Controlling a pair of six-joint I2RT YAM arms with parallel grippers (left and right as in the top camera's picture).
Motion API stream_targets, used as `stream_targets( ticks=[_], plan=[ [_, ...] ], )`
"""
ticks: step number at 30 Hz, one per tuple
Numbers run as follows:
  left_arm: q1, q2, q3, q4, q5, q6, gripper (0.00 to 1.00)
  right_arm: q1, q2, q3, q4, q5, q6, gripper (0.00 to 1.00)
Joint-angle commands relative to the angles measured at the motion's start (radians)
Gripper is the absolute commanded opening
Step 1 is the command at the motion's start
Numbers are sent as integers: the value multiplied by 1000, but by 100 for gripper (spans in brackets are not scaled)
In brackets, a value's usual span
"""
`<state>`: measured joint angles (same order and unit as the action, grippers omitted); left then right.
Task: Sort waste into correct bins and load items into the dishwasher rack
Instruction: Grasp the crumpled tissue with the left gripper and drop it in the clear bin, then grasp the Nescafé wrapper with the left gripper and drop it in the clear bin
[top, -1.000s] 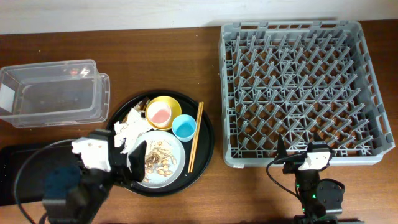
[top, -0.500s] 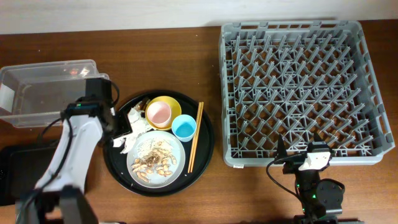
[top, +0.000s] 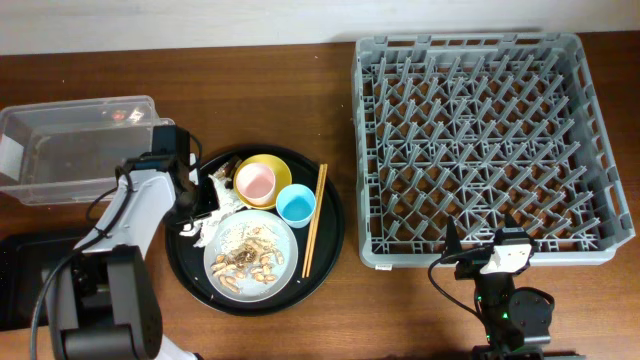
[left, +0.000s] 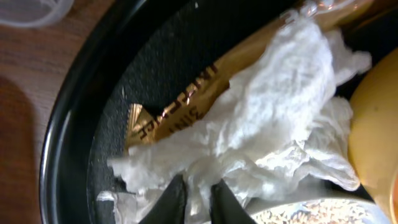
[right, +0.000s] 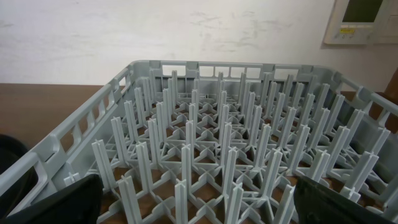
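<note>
The left tool (left: 196, 200) has swung from beside the clear box (top: 70, 150) down onto the tissue (left: 273, 112) in the round tray (left: 68, 124), mid-left of the tabletop. Its jaws are nearly shut, pinching a fold, so waste sorting goes on. The right tool (right: 196, 186) waits open by the near edge.

Open table (top: 340, 110) separates the round black tray (top: 339, 225) from the dishwasher rack (top: 480, 130), whose upright pegs fill its whole floor. At the tray's left rim the clear box (top: 80, 150) sits just beside it, and the left pincer (left: 195, 198), its tips pinched close in crumpled tissues (left: 280, 106), is hemmed in by the yellow bowl (left: 376, 124).
</note>
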<state>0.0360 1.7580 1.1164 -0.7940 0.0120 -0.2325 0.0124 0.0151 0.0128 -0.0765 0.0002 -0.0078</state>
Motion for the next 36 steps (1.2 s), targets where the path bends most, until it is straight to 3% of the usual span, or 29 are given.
stream_targets(
  ticks=[1, 4, 9, 15, 18, 21, 25, 27, 28, 30, 31, 33, 35, 36],
  plan=[
    [3, -6, 89, -124, 11, 2, 1, -8, -6, -7, -4, 5, 2, 98],
    [3, -103, 149, -248, 51, 2, 1, -8, -6, -7, -4, 5, 2, 98],
    [4, -309, 149, -239, 71, 2, 1, -8, -6, -7, -4, 5, 2, 98],
    [5, -498, 149, 11, 105, -51, 1, -8, -6, -7, -4, 5, 2, 98],
    [36, -505, 148, 196, -32, -100, 1, -8, -6, -7, -4, 5, 2, 98],
    [144, -459, 148, 343, -178, -100, 1, -8, -6, -7, -4, 5, 2, 98],
    [309, -260, 148, 513, -177, -92, 1, -8, -6, -7, -4, 5, 2, 98],
    [345, -192, 148, 574, -177, -92, 38, -8, -6, -7, -4, 5, 2, 98],
    [356, -169, 148, 606, -177, -88, 38, -8, -6, -7, -4, 5, 2, 98],
    [360, -163, 148, 626, -176, -89, 63, -8, -6, -7, -4, 5, 2, 98],
    [360, -169, 148, 621, -166, -89, 68, -8, -6, -7, -4, 5, 2, 98],
    [360, -243, 148, 605, -83, -89, 68, -8, -6, -7, -4, 5, 2, 98],
    [360, -380, 148, 524, 179, -89, 69, -8, -6, -7, -4, 5, 2, 98],
    [360, -466, 148, 386, 324, -89, 77, -8, -6, -7, -4, 5, 2, 98]
  ],
)
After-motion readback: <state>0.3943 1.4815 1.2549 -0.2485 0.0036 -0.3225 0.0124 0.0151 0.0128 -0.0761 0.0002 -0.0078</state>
